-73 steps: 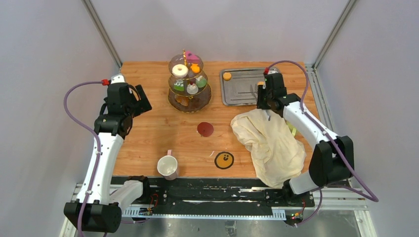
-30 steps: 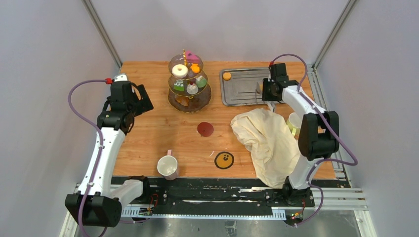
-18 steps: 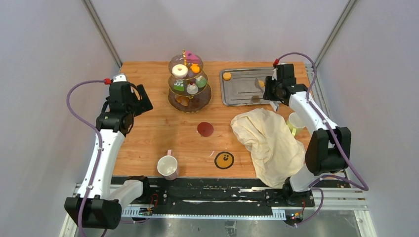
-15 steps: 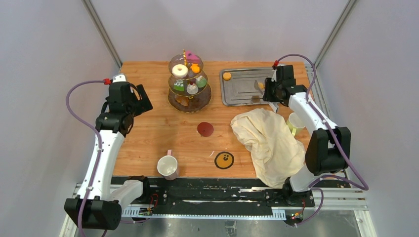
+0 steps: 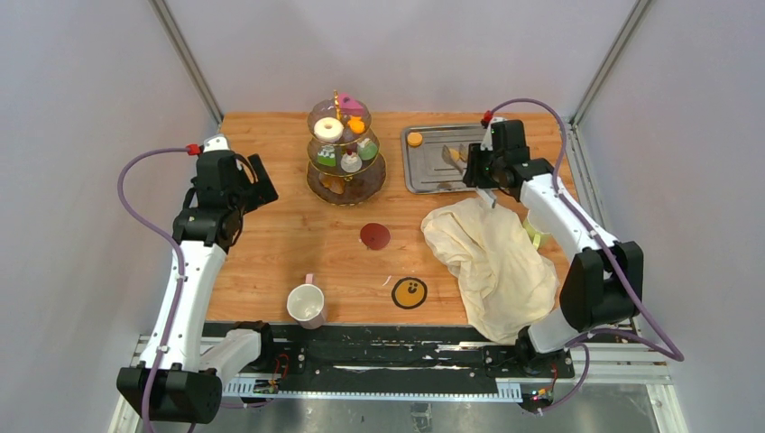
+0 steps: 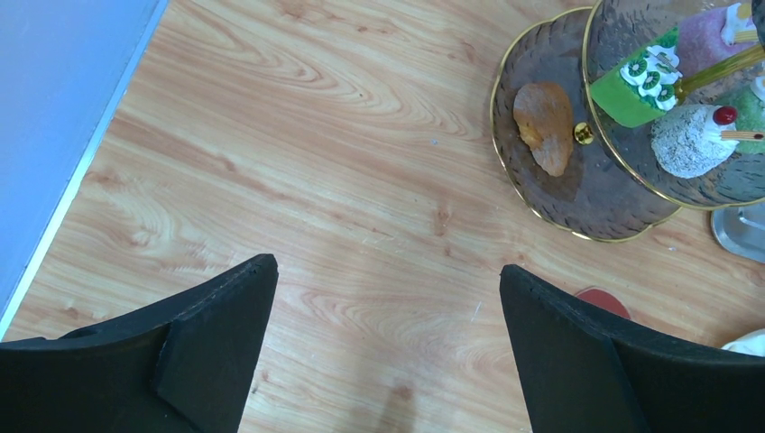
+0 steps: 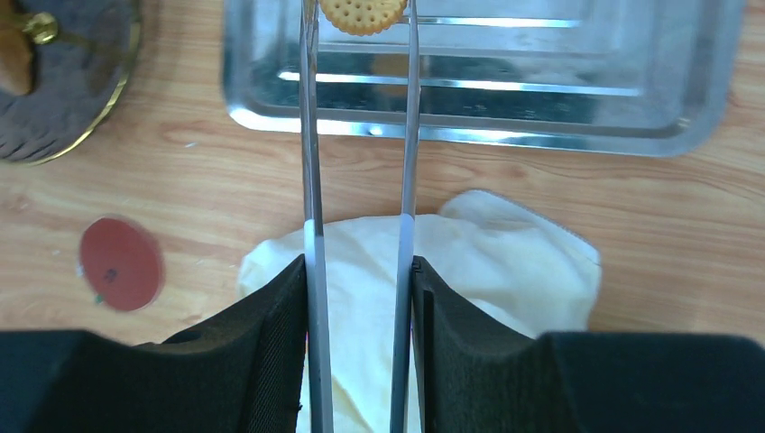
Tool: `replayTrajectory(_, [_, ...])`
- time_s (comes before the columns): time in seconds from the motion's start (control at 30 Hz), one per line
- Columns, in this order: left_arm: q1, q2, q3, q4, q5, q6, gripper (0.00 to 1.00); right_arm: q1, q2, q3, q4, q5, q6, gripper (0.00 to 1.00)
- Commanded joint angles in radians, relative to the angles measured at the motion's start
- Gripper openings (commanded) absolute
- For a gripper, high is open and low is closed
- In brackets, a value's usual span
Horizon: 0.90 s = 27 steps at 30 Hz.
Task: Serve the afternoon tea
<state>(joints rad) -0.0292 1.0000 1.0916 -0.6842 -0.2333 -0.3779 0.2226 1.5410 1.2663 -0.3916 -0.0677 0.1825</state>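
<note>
The three-tier glass stand (image 5: 345,185) with a gold stem holds small cakes, a white donut (image 5: 328,129) and an uneven orange piece (image 5: 358,125). Its lower tiers show in the left wrist view (image 6: 595,194). My right gripper (image 5: 473,168) is shut on steel tongs (image 7: 311,135). The tongs pinch a round biscuit (image 7: 364,13) above the steel tray (image 7: 577,108). A round orange piece (image 5: 414,139) lies on the tray. My left gripper (image 6: 388,271) is open and empty over bare wood, left of the stand. One pale mug (image 5: 306,303) stands near the front edge; the other (image 5: 534,237) is mostly hidden behind my right arm.
A large cream cloth (image 5: 492,257) lies crumpled at the right, under my right wrist. A red coaster (image 5: 375,236) and a yellow face coaster (image 5: 410,292) lie mid-table. The steel tray (image 5: 431,174) sits at the back right.
My right arm has swung left, and the tongs now reach further left over the tray with the biscuit in them. The arm now covers the right mug. The left arm has barely moved.
</note>
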Motion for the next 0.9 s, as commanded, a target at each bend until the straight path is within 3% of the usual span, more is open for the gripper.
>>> replayTrajectory(0.0, [0.005,-0.021,0.001,0.004,-0.016,-0.007,0.98,0.121,-0.01,0.029,0.04,-0.056,0.015,0.12])
replayTrajectory(0.33, [0.005,-0.027,0.005,-0.009,-0.035,0.007,0.98,0.329,0.132,0.158,0.025,-0.082,-0.054,0.14])
replayTrajectory(0.87, [0.005,-0.031,0.0,-0.012,-0.028,0.0,0.98,0.44,0.318,0.295,0.001,-0.141,-0.078,0.2])
